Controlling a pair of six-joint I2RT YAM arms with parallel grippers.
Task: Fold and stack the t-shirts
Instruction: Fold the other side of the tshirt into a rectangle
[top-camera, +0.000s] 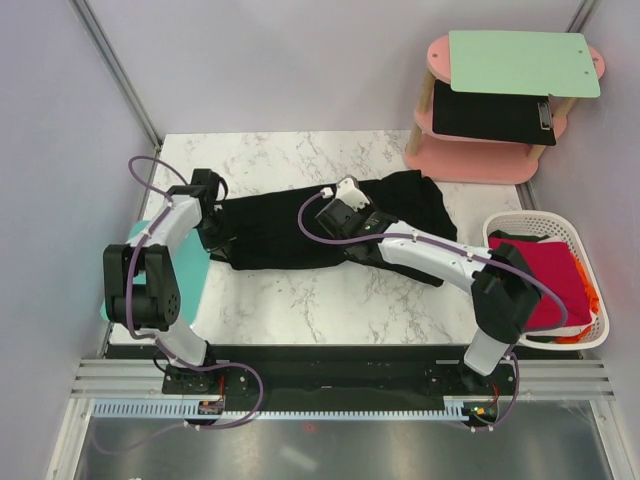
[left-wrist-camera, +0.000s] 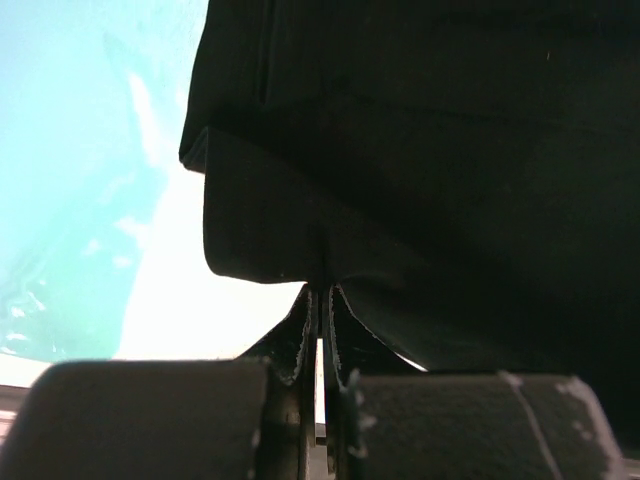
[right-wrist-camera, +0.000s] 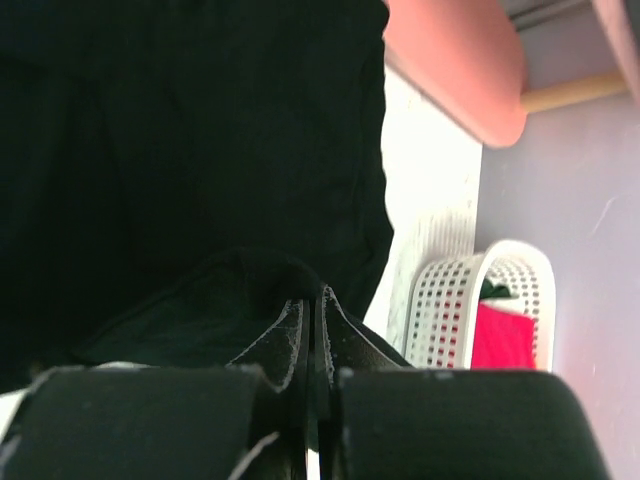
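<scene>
A large black t-shirt (top-camera: 280, 235) lies spread across the marble table. My left gripper (top-camera: 218, 232) is at its left edge, and in the left wrist view the gripper (left-wrist-camera: 320, 300) is shut on a pinched edge of the black cloth (left-wrist-camera: 420, 150). My right gripper (top-camera: 335, 205) is at the shirt's upper middle. In the right wrist view it (right-wrist-camera: 312, 300) is shut on a raised fold of the black shirt (right-wrist-camera: 200, 130). A crimson-red t-shirt (top-camera: 545, 275) lies in the basket at the right, with a bit of orange fabric (top-camera: 590, 300) at its far side.
The white perforated basket (top-camera: 530, 217) stands at the table's right edge. A teal cutting board (top-camera: 190, 270) lies under the left arm. At the back right a pink three-tier stand (top-camera: 470, 165) carries a mint-green board (top-camera: 520, 62) and a black clipboard (top-camera: 490, 115).
</scene>
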